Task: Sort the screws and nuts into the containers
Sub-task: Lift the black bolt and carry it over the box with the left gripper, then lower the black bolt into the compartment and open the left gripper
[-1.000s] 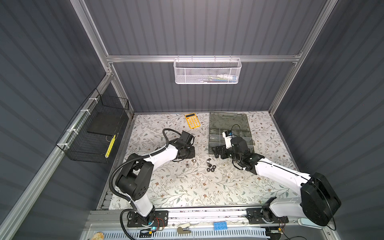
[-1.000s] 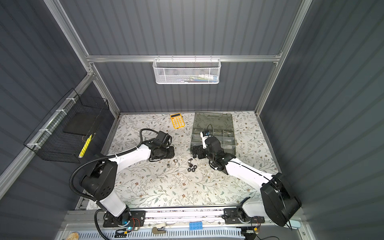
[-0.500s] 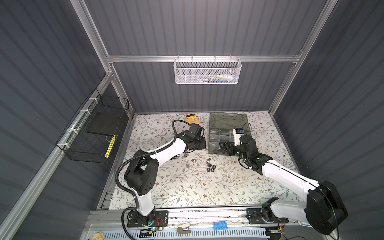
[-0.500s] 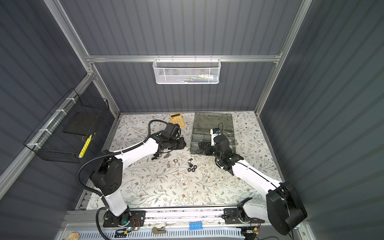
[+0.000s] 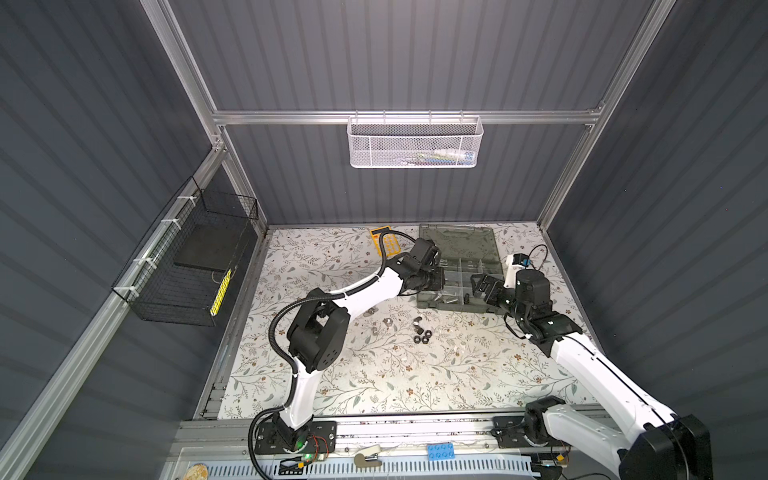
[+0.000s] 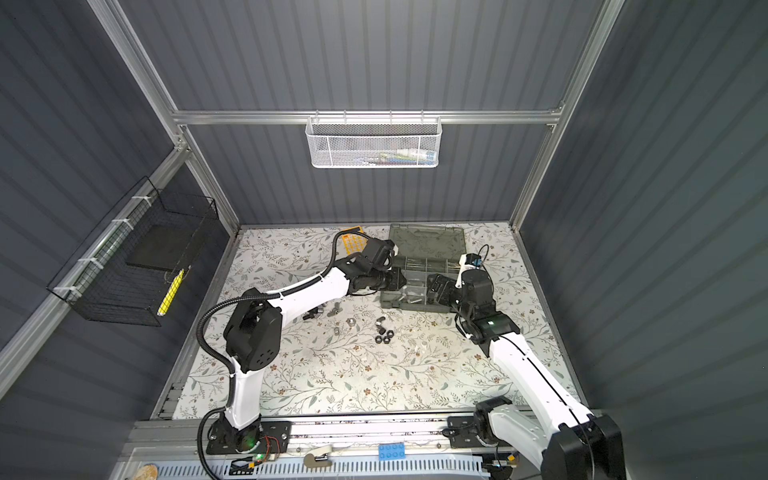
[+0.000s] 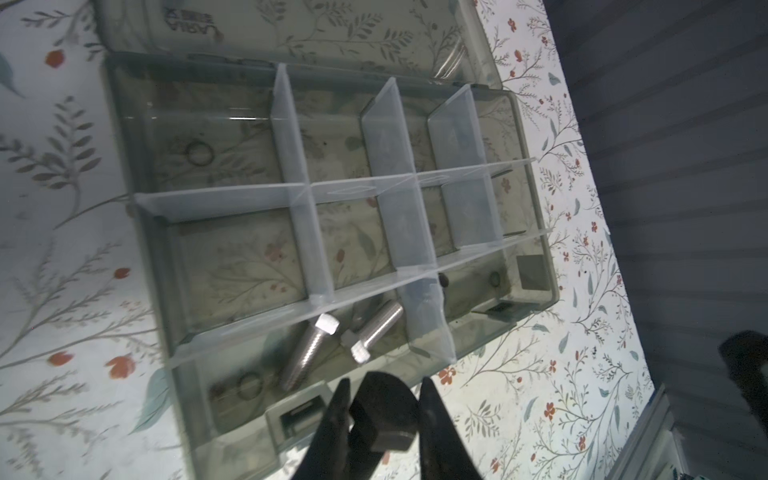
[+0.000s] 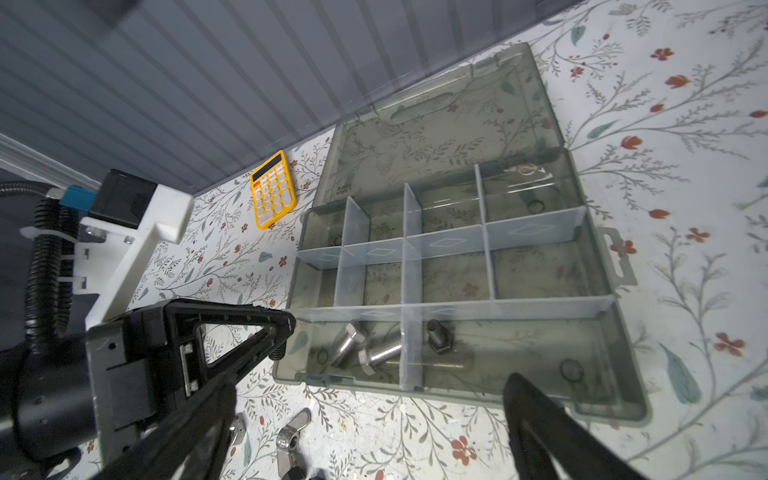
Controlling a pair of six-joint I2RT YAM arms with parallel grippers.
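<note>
black screw [image 7: 384, 419]: blurred; flanks covered by left gripper [image 7: 384, 382].
loose nuts [image 5: 421, 337]: too small to tell threads or type.
calculator [image 5: 391, 246]: part behind cable [image 5: 379, 259].
mesh basket [image 5: 415, 145]: contents unreadable through the mesh.

Pinching black screw [image 7: 386, 415] between fingers [image 7: 332, 419] of left gripper [image 7: 384, 386], hex head toward the wrist, shaft toward the fingertips. Hovering over latch edge of smoky organizer box [image 7: 137, 174] on floral cloth [image 7: 540, 374]. Facing two silver screws [image 7: 305, 357] just beyond the fingertips, in one compartment, heads close together. Clear dividers [image 7: 299, 187] farther out, open lid [image 7: 332, 29] farthest.
</note>
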